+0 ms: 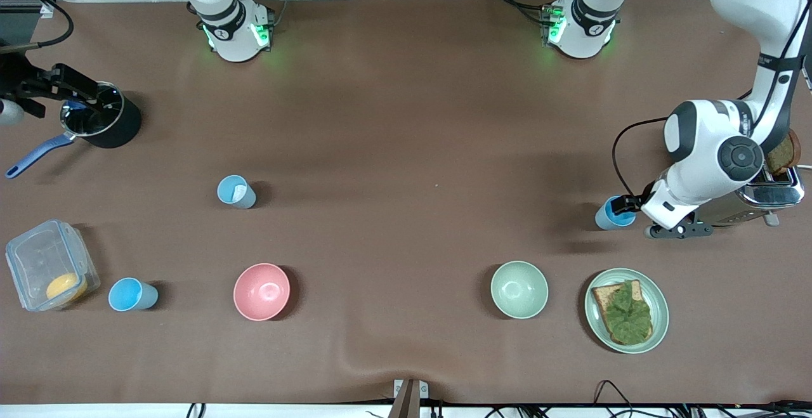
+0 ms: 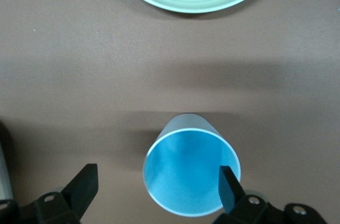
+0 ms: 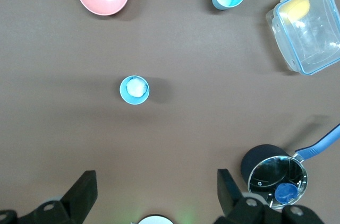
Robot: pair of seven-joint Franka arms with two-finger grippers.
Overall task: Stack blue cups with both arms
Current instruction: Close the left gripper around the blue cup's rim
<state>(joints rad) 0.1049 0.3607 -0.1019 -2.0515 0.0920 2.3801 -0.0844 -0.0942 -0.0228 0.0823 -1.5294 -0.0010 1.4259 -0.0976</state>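
White jointed arms, black joint caps, green base lights

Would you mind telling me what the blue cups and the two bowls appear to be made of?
The three blue cups look like matte plastic: thin rims, even colour, no bright glints. The pink bowl and green bowl show soft highlights inside, so smooth plastic or melamine seems likely, though glazed ceramic cannot be ruled out.

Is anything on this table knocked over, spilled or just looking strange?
Nothing is spilled or tipped. All three small light-blue plastic cups stand upright: one shows a white patch inside, one sits beside the clear lidded container, and one has the open left gripper at it, one finger above its rim. The right gripper hangs open.
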